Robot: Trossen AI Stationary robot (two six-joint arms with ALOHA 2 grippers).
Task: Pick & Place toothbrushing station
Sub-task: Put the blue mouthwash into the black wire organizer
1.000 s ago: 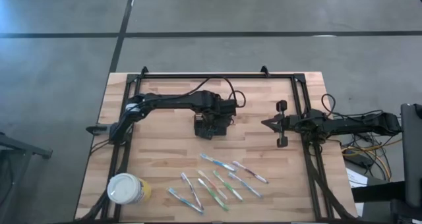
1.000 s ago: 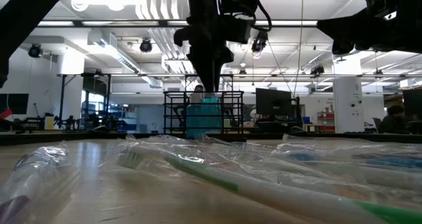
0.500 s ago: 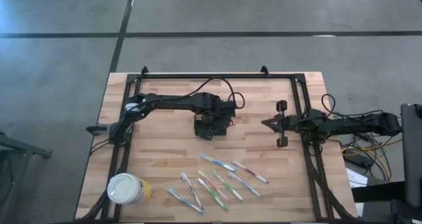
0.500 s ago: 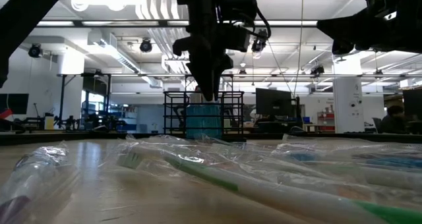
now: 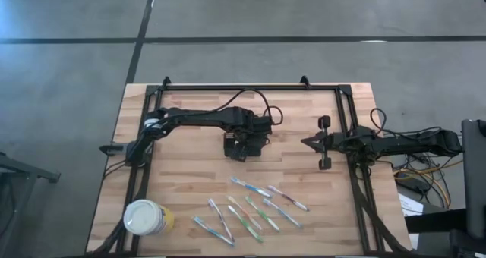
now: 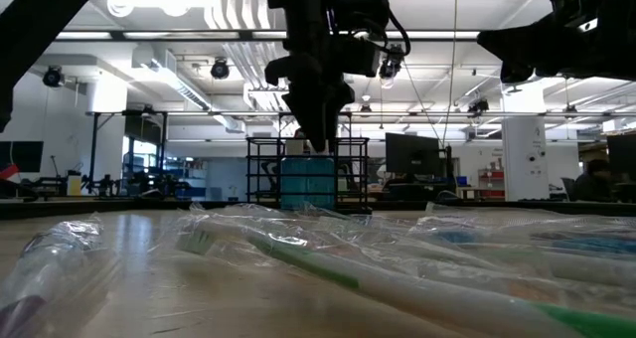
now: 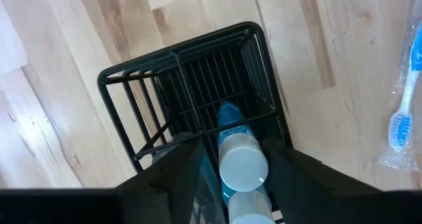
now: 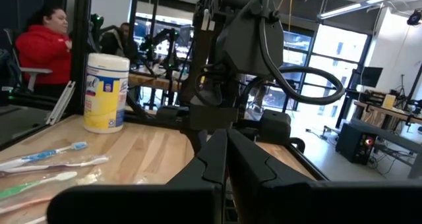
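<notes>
The toothbrushing station, a black wire caddy (image 5: pixel 241 147), stands on its base at the middle of the wooden table, seen also in the low view (image 6: pixel 350 169) and the left wrist view (image 7: pixel 191 85). A blue bottle (image 6: pixel 306 182) with a white cap (image 7: pixel 242 163) stands upright inside it. My left gripper (image 7: pixel 234 161) points down over the caddy, open, one finger on each side of the cap. My right gripper (image 5: pixel 304 143) hovers shut at the table's right, away from the caddy. My left gripper's fingers (image 7: pixel 188 168) come from above and stand on either side of the bottle's white cap (image 7: pixel 227 168). A gap shows at one finger. Whether the other finger touches the cap, I cannot tell. The bottle stands upright in the caddy.
Several wrapped toothbrushes (image 5: pixel 250 209) lie near the table's front edge, right of a round white-and-yellow canister of wipes. A black frame (image 5: pixel 250 86) runs round the tabletop. People (image 8: pixel 43 49) sit in the room beyond the table.
</notes>
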